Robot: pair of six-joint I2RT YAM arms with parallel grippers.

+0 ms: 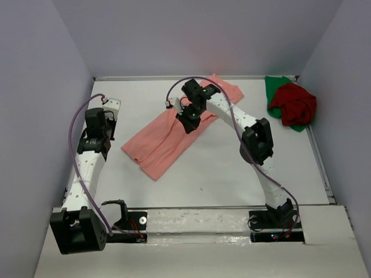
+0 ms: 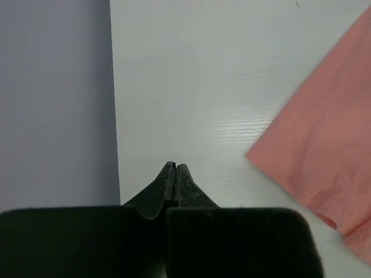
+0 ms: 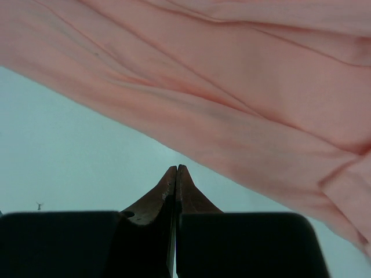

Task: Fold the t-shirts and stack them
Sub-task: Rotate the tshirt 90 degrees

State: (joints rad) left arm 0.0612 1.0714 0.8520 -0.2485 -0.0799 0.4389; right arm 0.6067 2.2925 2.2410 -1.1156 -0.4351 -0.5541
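Salmon-pink t-shirt (image 1: 165,142) lying diagonally mid desk (image 1: 232,174), dark red t-shirt (image 1: 294,103) heaped on green t-shirt (image 1: 272,90) in far right corner, left gripper (image 2: 175,168) closed, empty, near left edge, right gripper (image 3: 175,169) closed, empty, over the pink cloth

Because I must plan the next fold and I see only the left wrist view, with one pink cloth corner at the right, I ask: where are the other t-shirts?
Observer: The green t-shirt lies crumpled in the far right corner of the table, and the dark red t-shirt is bunched on top of it.
Operator: Thank you. What is the right claw doing?
Observer: The right claw is shut with no cloth in it. In the top view it stands over the salmon-pink t-shirt.
Operator: How does that pink one lie as a whole?
Observer: It lies as a long wrinkled band, running diagonally from near left to far right.
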